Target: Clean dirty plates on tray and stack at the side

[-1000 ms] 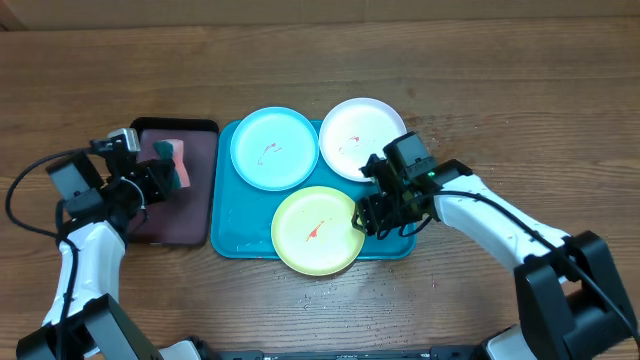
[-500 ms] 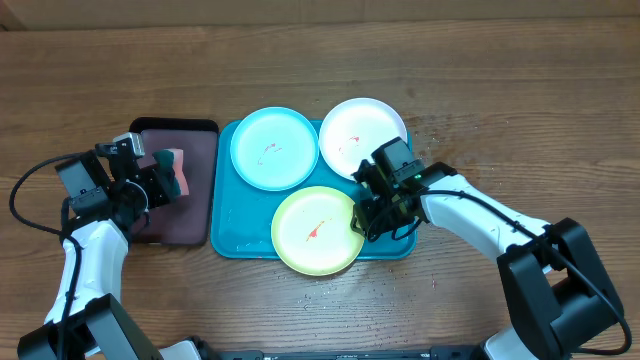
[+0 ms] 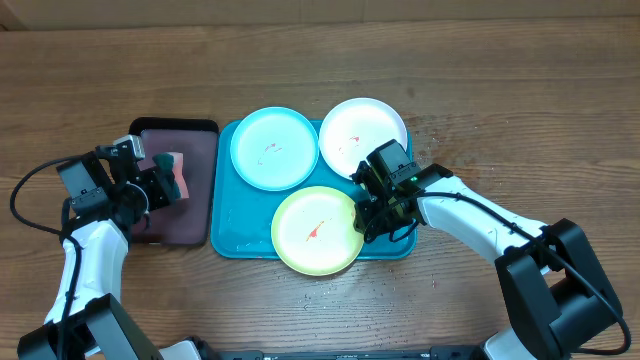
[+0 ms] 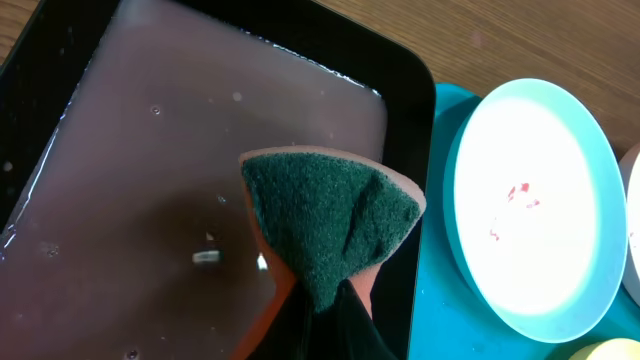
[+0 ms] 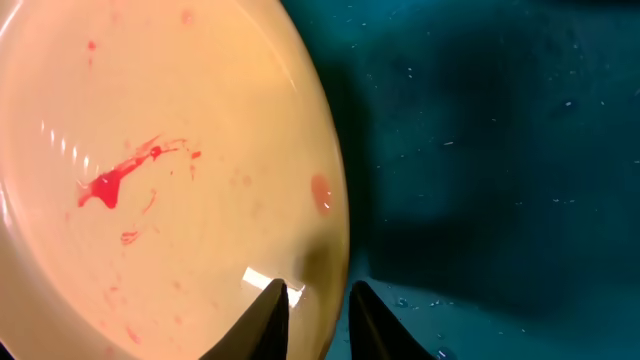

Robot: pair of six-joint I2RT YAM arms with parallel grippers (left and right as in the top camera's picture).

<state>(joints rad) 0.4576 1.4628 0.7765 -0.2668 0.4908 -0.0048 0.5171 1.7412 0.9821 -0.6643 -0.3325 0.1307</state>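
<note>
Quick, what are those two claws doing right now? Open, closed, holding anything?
Left gripper: closed, pinching the sponge.
Right gripper: jaws straddle the rim of the yellow-green plate; cannot tell whether clamped.

Green sponge (image 4: 325,215) in claw (image 4: 322,305) above black tray (image 4: 400,90)

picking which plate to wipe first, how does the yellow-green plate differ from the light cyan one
The yellow-green plate sits at the tray's near edge, the light cyan plate far left. Yellow-green has a long red streak, light cyan small flecks. The right gripper has fingers flanking the yellow-green rim; light cyan is untouched. Both are round, alike in size.
</note>
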